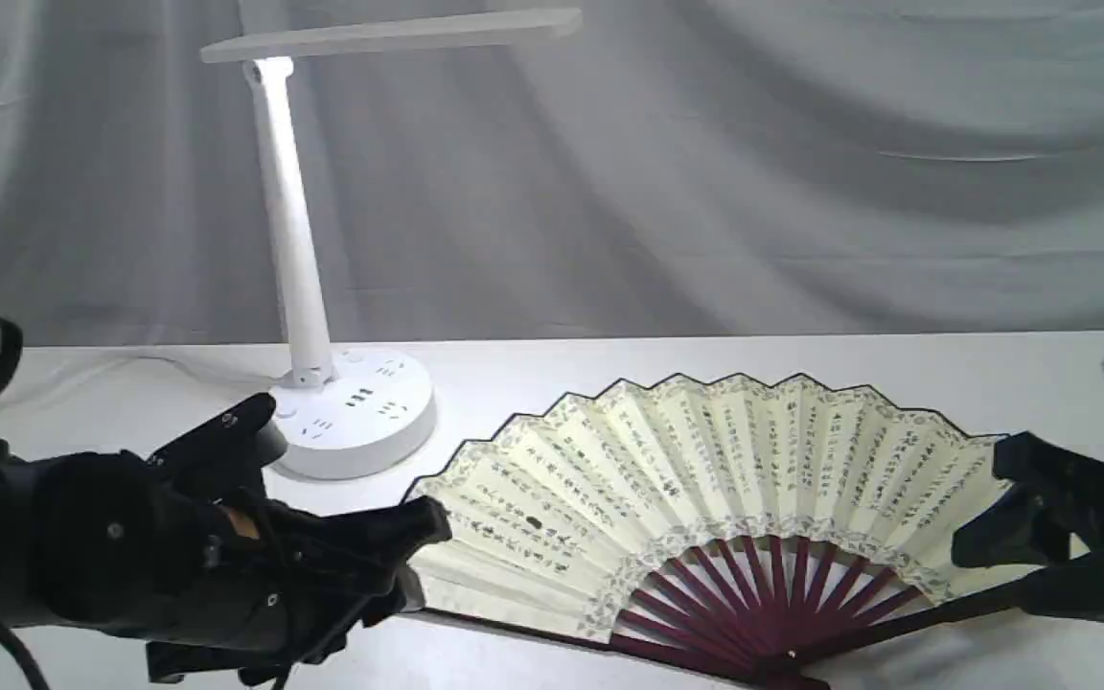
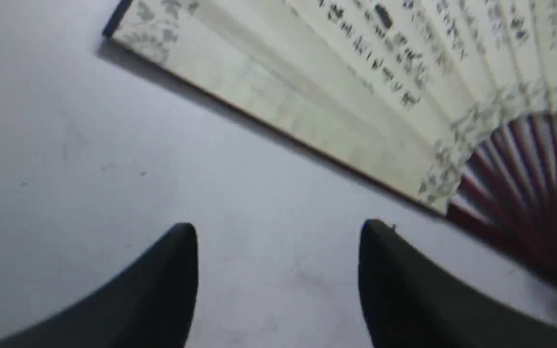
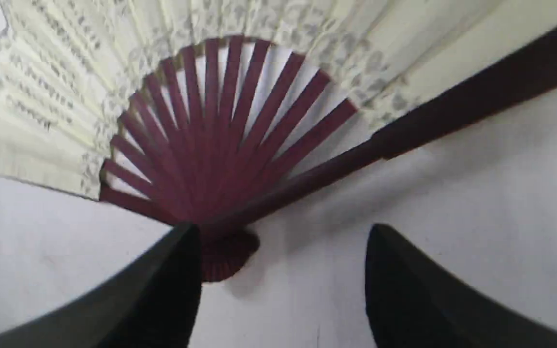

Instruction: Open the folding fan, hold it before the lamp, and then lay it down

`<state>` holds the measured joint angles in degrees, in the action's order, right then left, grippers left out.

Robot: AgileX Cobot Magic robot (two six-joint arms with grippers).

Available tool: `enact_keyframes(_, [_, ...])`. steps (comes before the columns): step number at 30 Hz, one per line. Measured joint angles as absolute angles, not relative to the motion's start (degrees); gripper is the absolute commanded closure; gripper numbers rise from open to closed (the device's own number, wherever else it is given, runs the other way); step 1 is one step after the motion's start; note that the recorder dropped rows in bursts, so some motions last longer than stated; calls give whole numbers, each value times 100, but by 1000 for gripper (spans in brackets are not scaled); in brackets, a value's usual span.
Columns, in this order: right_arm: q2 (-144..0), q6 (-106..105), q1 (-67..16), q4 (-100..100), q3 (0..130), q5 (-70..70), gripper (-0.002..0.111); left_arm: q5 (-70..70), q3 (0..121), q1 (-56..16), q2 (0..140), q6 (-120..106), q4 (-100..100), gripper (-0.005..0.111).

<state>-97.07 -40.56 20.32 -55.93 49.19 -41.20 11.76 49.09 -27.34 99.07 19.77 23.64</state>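
The folding fan (image 1: pixel 705 479) lies spread open and flat on the white table (image 1: pixel 609 355), its cream pleats toward the lamp and its maroon ribs meeting at the front edge. The white lamp (image 1: pixel 293 240) stands at the back left, head lit. My left gripper (image 1: pixel 360 479) is open by the fan's left guard edge. In the left wrist view the fan (image 2: pixel 356 72) lies just beyond the gripper (image 2: pixel 278 232), which holds nothing. My right gripper (image 1: pixel 983 503) is open at the fan's right end. In the right wrist view the fan (image 3: pixel 90 72) has its pivot by one fingertip (image 3: pixel 182 241).
The lamp's round base (image 1: pixel 360 412) with sockets sits just behind my left gripper, and its cable (image 1: pixel 130 364) trails off to the left. A grey cloth backdrop (image 1: pixel 801 172) hangs behind the table. The fan's pivot lies close to the table's front edge.
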Motion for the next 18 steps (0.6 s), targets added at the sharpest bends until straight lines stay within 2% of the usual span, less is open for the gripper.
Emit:
enact_keyframes(5, [-9553, -3857, 1535, -5033, 4919, -3967, 57, 2111, 4909, -2440, 9467, 1945, 1304, 73])
enact_keyframes(12, [-9281, -2940, 1031, -3791, 4919, -3815, 65, 3333, 4909, -2117, 8868, 1945, 101, 107])
enact_keyframes(18, [-9003, -1316, 928, -1853, 5294, -4072, 65, 3984, 4909, -1448, 8629, 1370, -43, 107])
